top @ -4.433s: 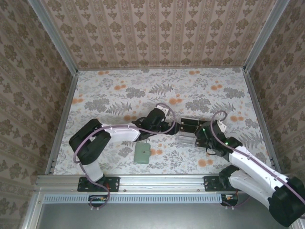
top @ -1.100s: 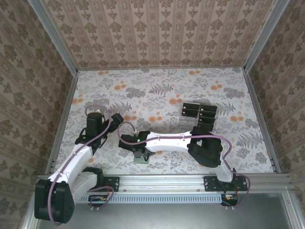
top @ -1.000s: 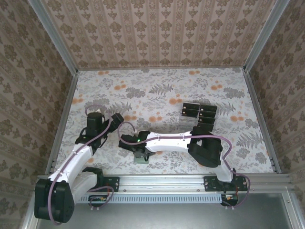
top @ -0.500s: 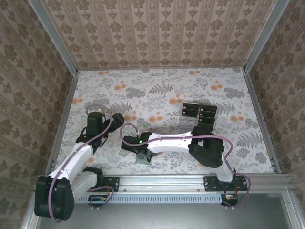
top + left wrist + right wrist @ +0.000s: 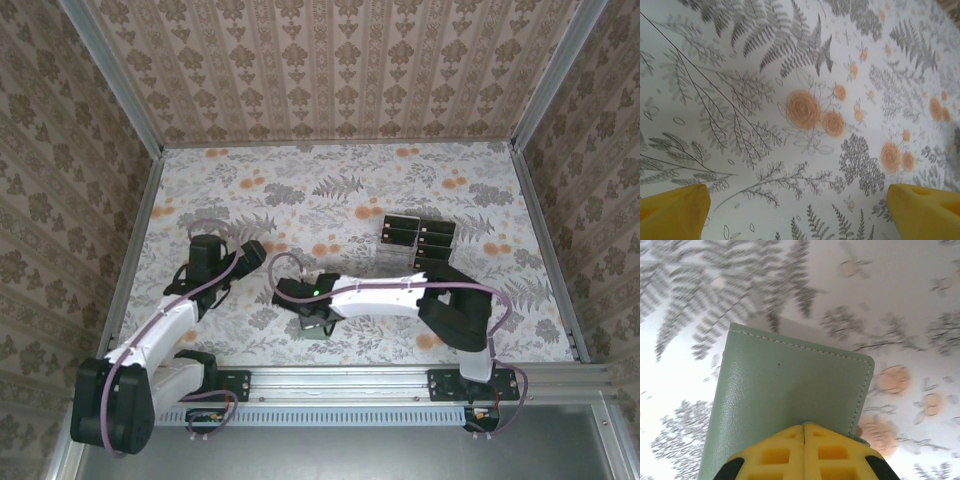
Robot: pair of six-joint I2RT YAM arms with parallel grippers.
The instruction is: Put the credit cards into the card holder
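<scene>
I've got the right arm stretched low leftward, right gripper [image 5: 804, 432] pinching the flat, pale sage-green soft card holder [image 5: 790, 385], which has shifted rightward since half a second ago; left gripper [image 5: 797, 200] spread wide.

Pale sage-green card holder [image 5: 785, 390], closed, light stitching along its edges, rounded corner, lies flat on the tabletop near the front edge, around centre. Small black credit cards [image 5: 415, 238] grouped in stepped rows farther back, right of centre, well apart from it
</scene>
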